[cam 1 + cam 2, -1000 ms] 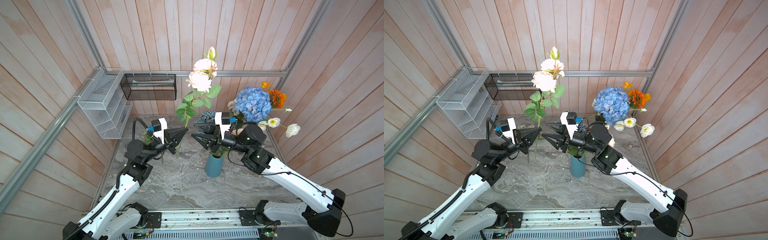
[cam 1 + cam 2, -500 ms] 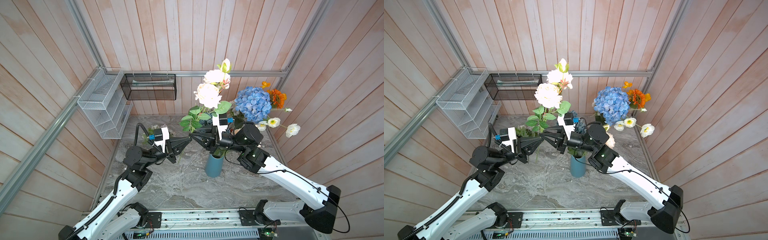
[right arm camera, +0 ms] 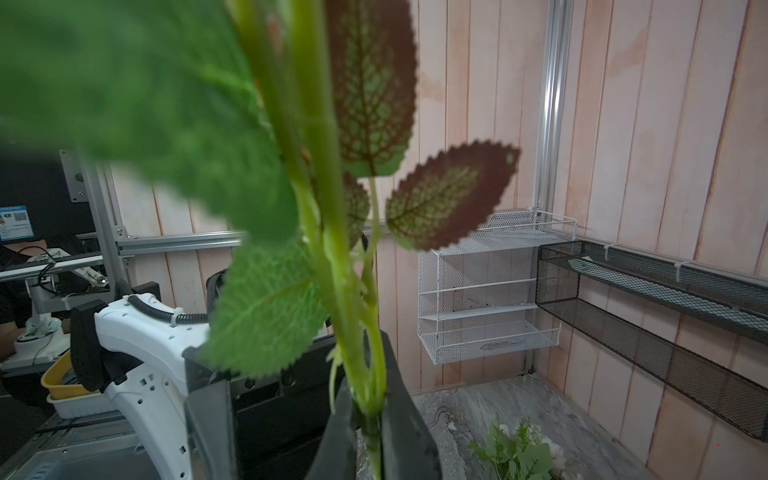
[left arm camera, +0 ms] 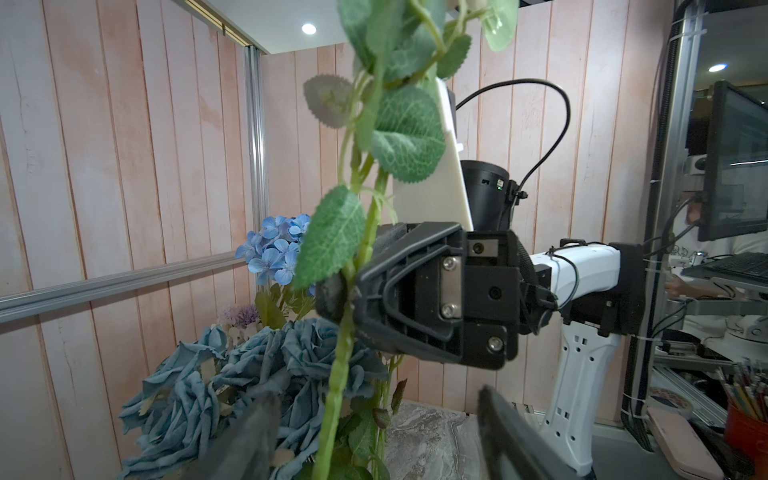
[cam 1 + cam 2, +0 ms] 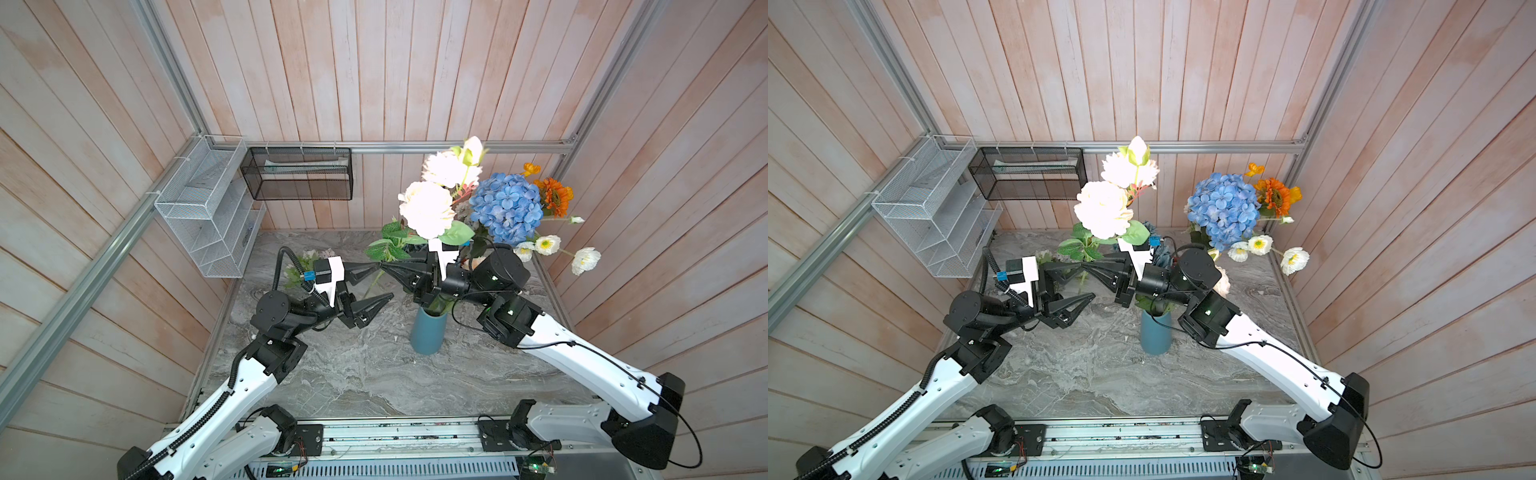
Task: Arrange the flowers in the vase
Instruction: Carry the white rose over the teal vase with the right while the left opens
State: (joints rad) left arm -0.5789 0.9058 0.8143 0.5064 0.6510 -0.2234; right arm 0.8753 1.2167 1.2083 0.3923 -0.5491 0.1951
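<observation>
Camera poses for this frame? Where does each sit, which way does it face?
Top views: high in front, looking down at the table and vase; both arms show.
Left wrist: on the left arm, facing the right gripper shut on a flower stem; own open jaws show, blurred.
Right wrist: on the right arm, facing the wire rack and left arm; own jaws pinch the stem.
Shared: both wrist views show that stem.

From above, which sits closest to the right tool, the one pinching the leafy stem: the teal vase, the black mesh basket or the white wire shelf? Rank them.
From the right tool, in a top view:
1. teal vase, just below it on the table.
2. black mesh basket, on the back wall.
3. white wire shelf, on the left wall.
</observation>
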